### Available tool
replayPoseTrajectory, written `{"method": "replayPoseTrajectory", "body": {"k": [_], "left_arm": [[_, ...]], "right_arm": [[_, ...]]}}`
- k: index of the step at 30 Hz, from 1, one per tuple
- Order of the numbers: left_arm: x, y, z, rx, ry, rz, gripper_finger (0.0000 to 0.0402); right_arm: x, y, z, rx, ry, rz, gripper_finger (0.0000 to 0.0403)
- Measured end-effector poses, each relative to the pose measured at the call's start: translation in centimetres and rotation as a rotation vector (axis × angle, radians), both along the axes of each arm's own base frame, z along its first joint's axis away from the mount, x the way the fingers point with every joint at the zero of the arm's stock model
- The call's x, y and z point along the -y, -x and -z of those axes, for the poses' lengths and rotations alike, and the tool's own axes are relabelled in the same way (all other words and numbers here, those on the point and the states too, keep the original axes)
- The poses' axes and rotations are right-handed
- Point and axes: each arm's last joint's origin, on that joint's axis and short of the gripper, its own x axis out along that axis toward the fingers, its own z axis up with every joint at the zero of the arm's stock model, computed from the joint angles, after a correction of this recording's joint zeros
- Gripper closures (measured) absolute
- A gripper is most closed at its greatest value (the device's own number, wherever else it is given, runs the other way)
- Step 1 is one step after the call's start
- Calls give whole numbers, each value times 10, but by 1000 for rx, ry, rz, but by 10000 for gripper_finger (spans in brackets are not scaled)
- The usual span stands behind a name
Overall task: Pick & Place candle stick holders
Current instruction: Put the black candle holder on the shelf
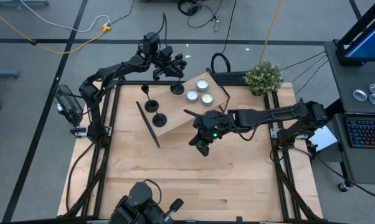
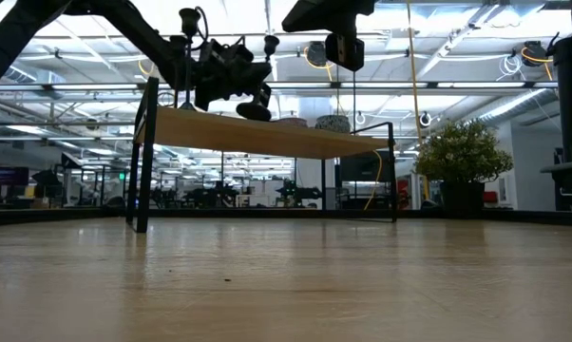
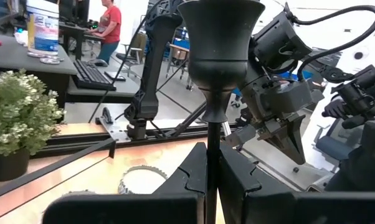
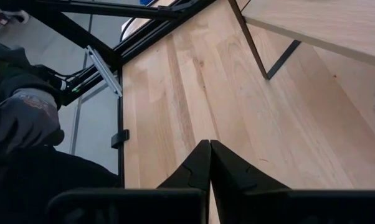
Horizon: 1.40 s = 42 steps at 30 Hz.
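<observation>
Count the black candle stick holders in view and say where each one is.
3. One candle stick holder stands at the shelf's back edge, its stem clamped in the left gripper. Two more stand on the shelf's left part: one behind, one nearer. Others may be hidden.

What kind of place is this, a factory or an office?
Probably a robotics lab in an open, workshop-like hall. Two robot arms are mounted on a framed wooden table, cables trail across the hard grey floor, and a person works at a desk with a keyboard.
</observation>
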Motion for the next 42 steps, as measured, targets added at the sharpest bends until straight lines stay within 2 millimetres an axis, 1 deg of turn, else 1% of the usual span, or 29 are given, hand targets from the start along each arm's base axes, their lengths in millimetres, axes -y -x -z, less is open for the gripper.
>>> {"method": "replayPoseTrajectory", "body": {"k": [11,25,31,35,42], "left_arm": [[10,-10,0,-41,47,34,388],[11,-11,0,-132,152,37,388],[17,-17,1,-149,169,56,388],[21,-20,2,-162,182,67,388],[21,-18,9,-202,227,64,388]], "right_arm": [[0,0,0,-1,3,-5,403],[0,1,2,-16,22,-19,403],[0,1,2,-16,22,-19,403],[0,1,2,-16,22,-19,403],[0,1,2,-16,22,-19,403]]}}
